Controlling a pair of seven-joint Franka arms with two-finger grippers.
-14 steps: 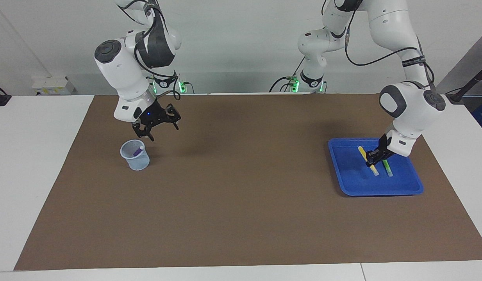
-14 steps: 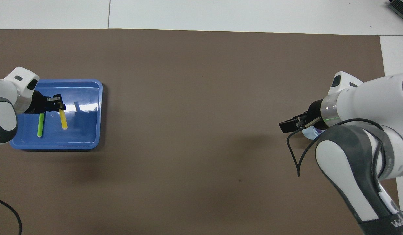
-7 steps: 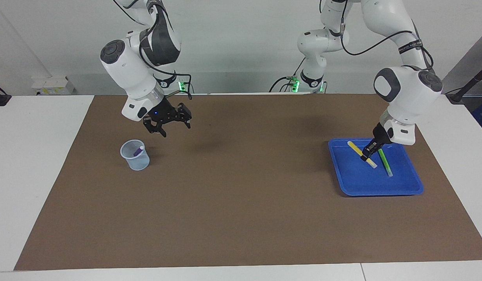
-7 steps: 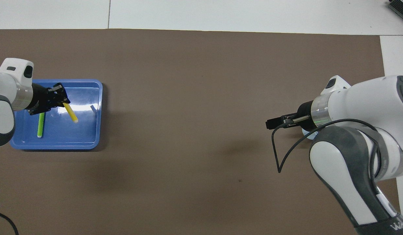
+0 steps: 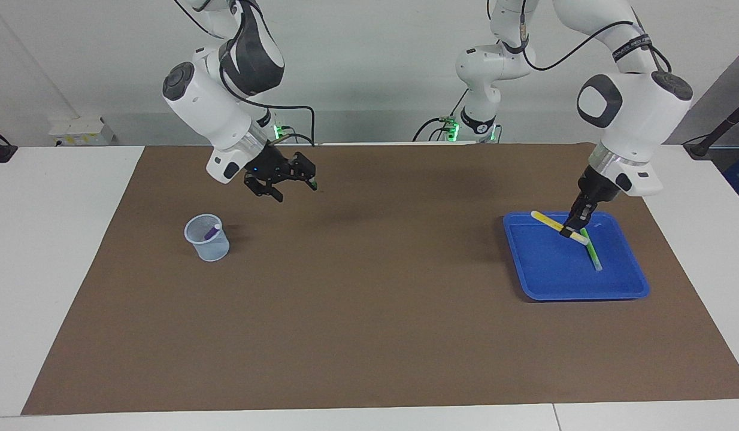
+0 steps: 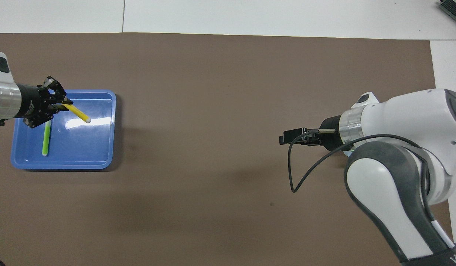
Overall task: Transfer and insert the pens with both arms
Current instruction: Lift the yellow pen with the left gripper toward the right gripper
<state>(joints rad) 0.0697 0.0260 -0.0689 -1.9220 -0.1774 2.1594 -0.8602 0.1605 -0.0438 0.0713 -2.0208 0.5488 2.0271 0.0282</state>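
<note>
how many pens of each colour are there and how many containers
purple pen: 1, in the cup
yellow pen: 1, held by the left hand over the tray
green pen: 1, lying in the tray
cup: 1
tray: 1
total: 3 pens, 2 containers, 5 things

Lab: two robot arms (image 5: 214, 114), bare table (image 5: 64, 251)

blue tray (image 5: 585, 290), clear cup (image 5: 214, 248), brown mat (image 5: 369, 335)
</note>
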